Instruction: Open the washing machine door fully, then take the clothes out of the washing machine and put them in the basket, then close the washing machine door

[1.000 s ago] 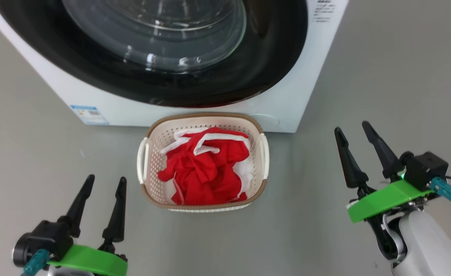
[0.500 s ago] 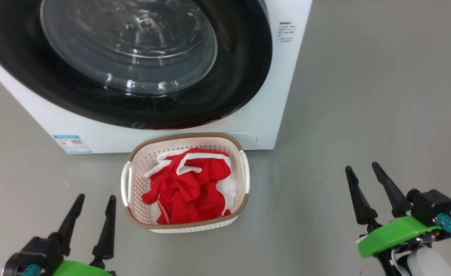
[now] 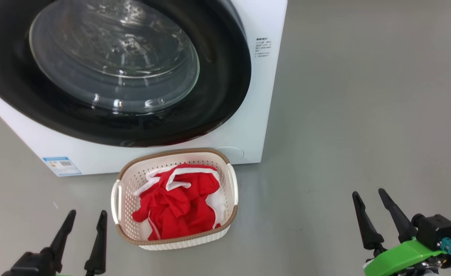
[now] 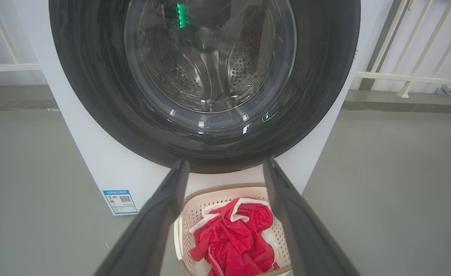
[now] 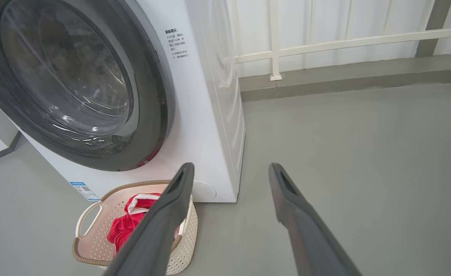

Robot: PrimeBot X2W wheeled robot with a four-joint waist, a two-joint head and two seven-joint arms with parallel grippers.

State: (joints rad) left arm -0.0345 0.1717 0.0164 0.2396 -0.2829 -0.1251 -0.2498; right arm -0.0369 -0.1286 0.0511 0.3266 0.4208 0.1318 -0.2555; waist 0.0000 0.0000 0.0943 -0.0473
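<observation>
The washing machine stands square on to the robot, and its door looks pushed flat against the white front, the steel drum behind the glass apparently bare. The main risk, as I judge it, is a door that only rests shut: the pictures cannot show whether the latch has caught, and if it hasn't, the door could swing back out over the basket. The basket sits on the floor just in front of the machine, below the door's lower edge, so it would be in the way of any swing. The clothes, a red heap with white trim, lie bunched inside it and rise about level with the rim; a careless pass by an arm could drag a loose white strip over the edge. The left gripper hangs just beside the basket's left handle with its fingers spread and nothing between them. The right gripper is well apart to the right, also wide and holding nothing. Around them are grey floor, a pale railing along the wall behind, and a small blue sticker low on the machine. Nothing blocks either arm.
</observation>
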